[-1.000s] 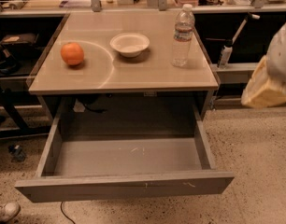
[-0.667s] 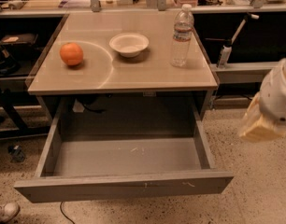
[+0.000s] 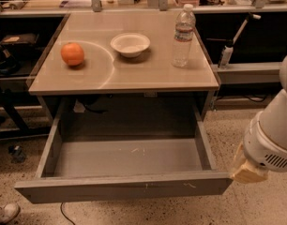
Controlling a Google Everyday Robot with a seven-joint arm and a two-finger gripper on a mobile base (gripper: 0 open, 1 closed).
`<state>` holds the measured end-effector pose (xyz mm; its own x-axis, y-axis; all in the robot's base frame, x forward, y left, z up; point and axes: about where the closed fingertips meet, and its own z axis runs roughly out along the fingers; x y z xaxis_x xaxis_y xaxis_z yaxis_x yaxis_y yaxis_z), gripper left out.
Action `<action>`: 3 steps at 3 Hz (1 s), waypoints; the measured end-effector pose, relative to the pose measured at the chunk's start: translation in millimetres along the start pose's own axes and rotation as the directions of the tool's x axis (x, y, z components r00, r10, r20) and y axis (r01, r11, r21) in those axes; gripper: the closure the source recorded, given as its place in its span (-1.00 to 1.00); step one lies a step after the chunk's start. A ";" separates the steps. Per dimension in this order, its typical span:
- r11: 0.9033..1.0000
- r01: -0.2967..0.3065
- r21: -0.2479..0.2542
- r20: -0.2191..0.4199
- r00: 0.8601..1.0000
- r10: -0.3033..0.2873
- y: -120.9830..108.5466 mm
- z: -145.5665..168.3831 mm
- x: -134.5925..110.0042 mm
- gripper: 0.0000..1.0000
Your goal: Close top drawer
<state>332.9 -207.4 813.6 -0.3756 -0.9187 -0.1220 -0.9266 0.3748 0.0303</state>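
top drawer (image 3: 124, 187): pulled far out from under the table; grey front nearest the camera, low in frame; small white scratches right of centre.
drawer inside: bare grey floor with a few pale marks; nothing seen that would block travel.
gripper (image 3: 248, 170): tan, at the end of the white arm (image 3: 274, 134), low right, just beside the right end of the drawer front. Contact or a gap: cannot tell. Spread or pressed together: cannot tell.
table (image 3: 153, 76): directly above the drawer opening; holds an orange (image 3: 72, 54) at left, a white bowl (image 3: 130, 44) in the middle and a water bottle (image 3: 183, 35) upright at right.
step (judged): approach; the gripper is at the front's end, not yet in front of the panel. Drawer not yet closed.
next move (judged): bring the gripper round to the outer face of the front, nearer the centre, then push straight in towards the table.
risk (judged): pushing at the right corner could skew the drawer on its slides.
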 end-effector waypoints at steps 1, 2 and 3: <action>1.000 0.000 0.000 0.000 1.000 0.000 -0.1 -0.2 -0.2 1.00; 0.998 0.000 -0.063 0.018 1.000 0.001 19.8 37.4 -6.0 1.00; 0.994 -0.003 -0.114 0.025 1.000 0.005 39.5 95.1 -25.5 1.00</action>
<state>307.6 -157.3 723.6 -0.3800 -0.9134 -0.1461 -0.9217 0.3606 0.1431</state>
